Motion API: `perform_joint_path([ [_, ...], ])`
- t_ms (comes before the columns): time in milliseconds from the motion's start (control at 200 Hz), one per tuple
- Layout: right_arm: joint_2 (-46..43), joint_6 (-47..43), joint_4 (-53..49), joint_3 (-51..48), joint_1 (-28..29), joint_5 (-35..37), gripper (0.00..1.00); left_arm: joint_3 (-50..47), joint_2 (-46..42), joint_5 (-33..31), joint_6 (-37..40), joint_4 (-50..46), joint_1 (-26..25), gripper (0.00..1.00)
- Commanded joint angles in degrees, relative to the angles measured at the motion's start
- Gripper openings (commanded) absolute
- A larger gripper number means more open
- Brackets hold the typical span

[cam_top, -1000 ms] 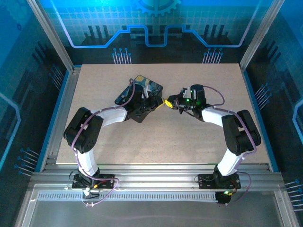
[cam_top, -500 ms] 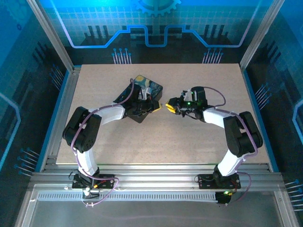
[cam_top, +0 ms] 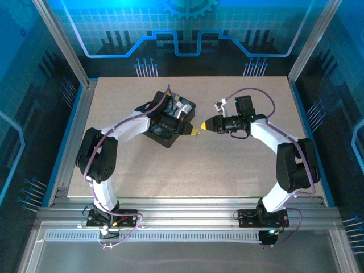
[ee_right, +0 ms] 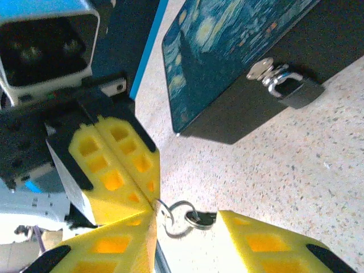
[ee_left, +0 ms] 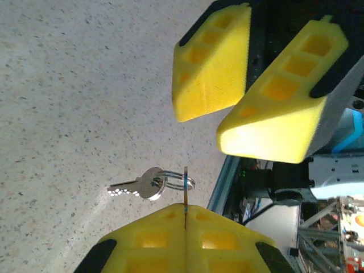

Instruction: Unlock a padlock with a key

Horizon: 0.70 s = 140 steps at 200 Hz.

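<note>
Reaching in from the left side of the table, the left arm lies over the dark box with the swirly blue-and-yellow print. The left gripper pokes out just past the box's right corner, its yellow fingers pressed tight together. Pinched in their seam is the key, seen edge-on in the left wrist view as a thin strip standing out of the pads. A silvery ring threads its free end, and a second key dangles from that ring off to one side, above the speckled surface. The padlock hangs on the box's dark side wall, its shackle looped through a silvery fitting, well apart from the key and lower than the printed lid. Just right of the pinched key is the right gripper, facing the left one tip to tip, its two yellow fingers spread apart with nothing clamped between them. Its arm bends back toward the table's right edge.
</note>
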Motion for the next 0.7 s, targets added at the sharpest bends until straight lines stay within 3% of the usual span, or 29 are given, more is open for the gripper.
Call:
perform_joint_path([
  [0, -0.17, -9.91, -6.22, 1.00, -0.85, -5.88, 0.33, 2.26, 1.31, 4.22, 6.56, -6.65, 0.55, 0.02],
  [695, 3.54, -9.72, -4.84, 2.52, 2.81, -8.29, 0.28, 2.32, 1.29, 6.56, 7.00, -6.06, 0.65, 0.01],
])
